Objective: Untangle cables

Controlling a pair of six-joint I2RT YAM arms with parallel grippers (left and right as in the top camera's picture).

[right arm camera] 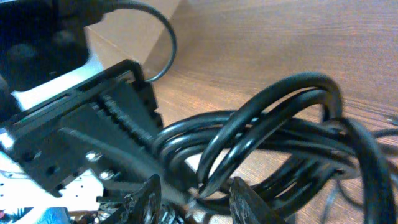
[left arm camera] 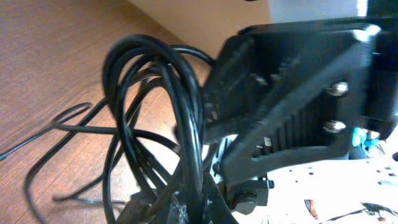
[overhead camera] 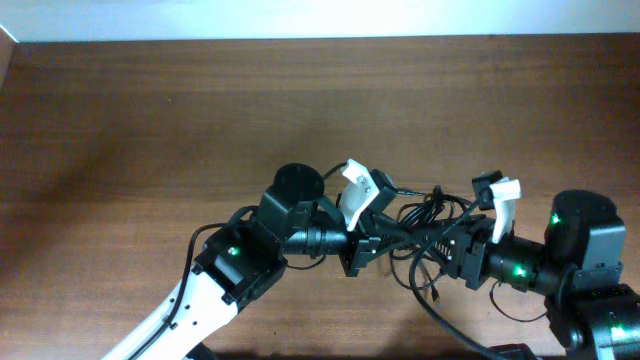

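Observation:
The cables (overhead camera: 428, 213) are a bunch of thin black cords hanging between my two grippers at the table's front right. My left gripper (overhead camera: 362, 250) points right and is shut on several strands; in its wrist view the cables (left arm camera: 155, 93) rise from the gripper (left arm camera: 193, 208) in tall loops. My right gripper (overhead camera: 452, 252) faces it closely from the right. In the right wrist view its fingers (right arm camera: 148, 198) stand apart, open, with looped cables (right arm camera: 280, 106) passing between them. One loose strand (left arm camera: 62, 121) trails on the wood.
The brown wooden table (overhead camera: 150, 120) stretches to the left and back. A white strip (overhead camera: 300, 18) runs along the far edge. The two gripper bodies sit almost nose to nose; the right one (left arm camera: 298, 93) fills the right side of the left wrist view.

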